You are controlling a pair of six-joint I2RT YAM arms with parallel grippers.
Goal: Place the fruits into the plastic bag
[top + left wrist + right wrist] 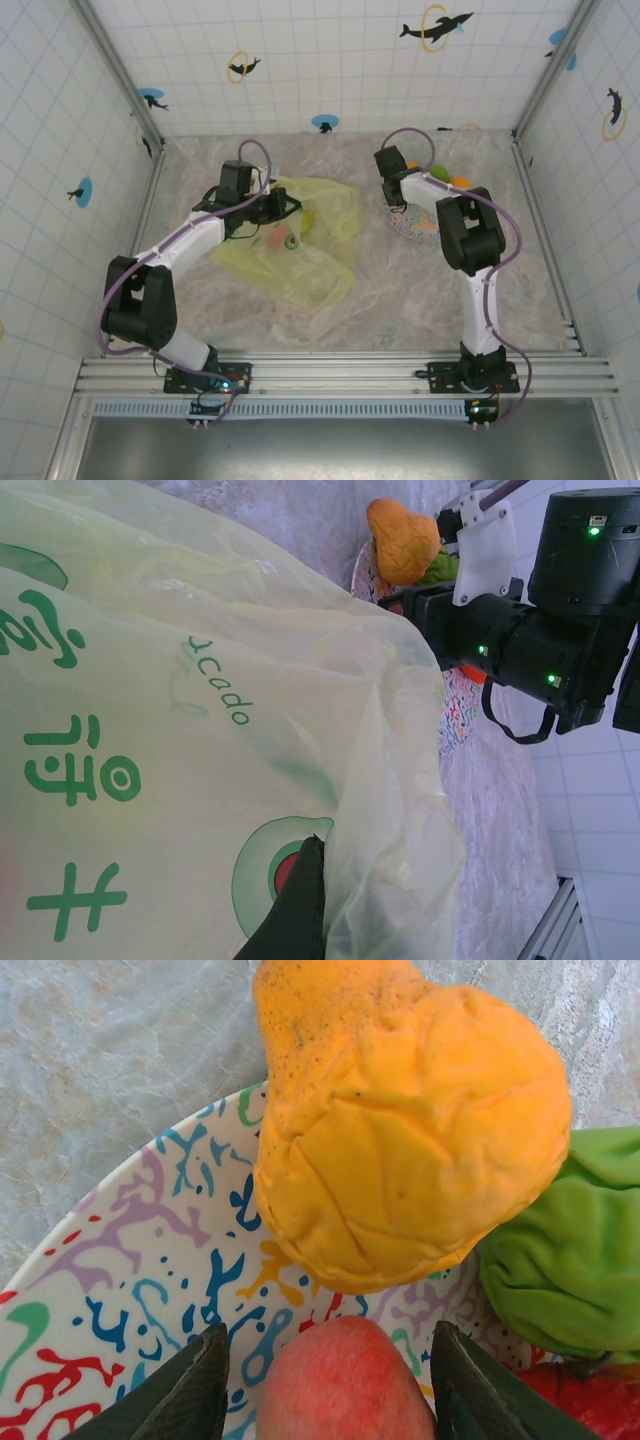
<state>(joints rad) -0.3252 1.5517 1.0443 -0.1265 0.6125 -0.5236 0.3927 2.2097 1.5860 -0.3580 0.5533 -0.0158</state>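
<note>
The yellow-green plastic bag (300,260) lies crumpled left of centre, with my left gripper (285,208) shut on its upper edge. In the left wrist view the dark jaws (318,845) pinch a fold of the bag (200,730). Two small fruits, one pink (275,240) and one yellow (291,242), show through the film. My right gripper (330,1332) stands open over the plate (130,1260), one finger on each side of a pink-red fruit (340,1380), with a gap on the left. Beyond it lie an orange pear-shaped fruit (400,1130), a green fruit (570,1250) and a red one (580,1400).
The speckled plate (415,230) sits right of centre, under the right arm's wrist (398,205). The right arm's dark wrist (540,630) hangs close to the bag's right edge. Tiled walls close the table at the back and on both sides.
</note>
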